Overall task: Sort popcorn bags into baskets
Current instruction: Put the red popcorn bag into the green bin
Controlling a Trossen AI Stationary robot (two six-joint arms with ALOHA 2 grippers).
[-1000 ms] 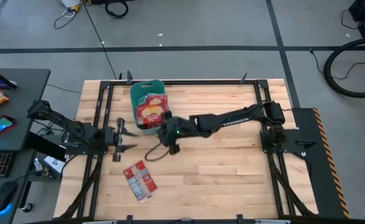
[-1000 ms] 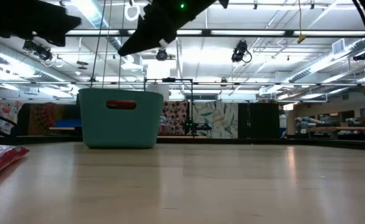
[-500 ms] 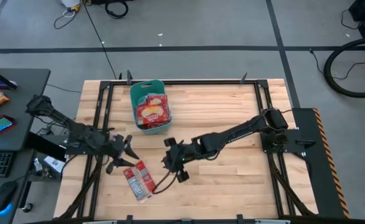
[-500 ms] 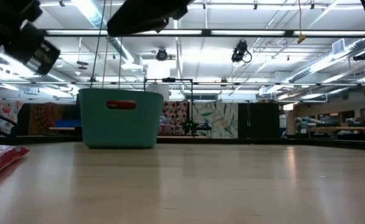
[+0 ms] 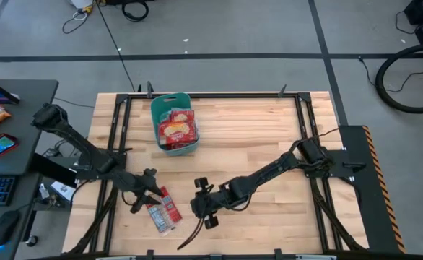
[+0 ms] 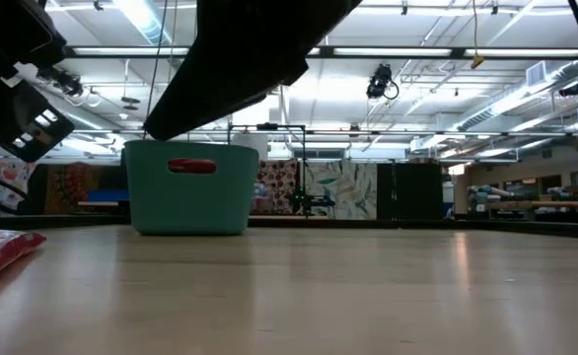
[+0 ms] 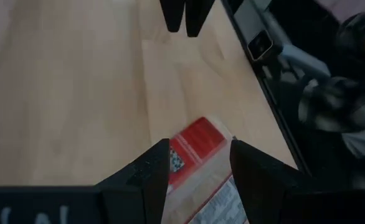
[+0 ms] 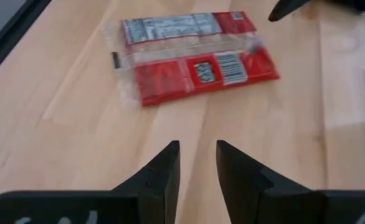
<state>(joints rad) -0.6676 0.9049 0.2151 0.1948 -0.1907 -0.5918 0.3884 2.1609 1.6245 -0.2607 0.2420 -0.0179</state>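
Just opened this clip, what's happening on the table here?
Two robot arms are sorting popcorn bags into a teal basket at the table's far side, which already holds some red bags. One bag lies flat on the wood near the front edge. The left gripper is right at it, fingers open, not gripping. The right gripper hovers beside the bag, empty, fingers apart.

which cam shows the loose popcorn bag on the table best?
Right wrist view: the whole popcorn bag lies flat, label side up. High view shows it small, beside the left gripper. Left wrist view crops it; low view catches only an edge.
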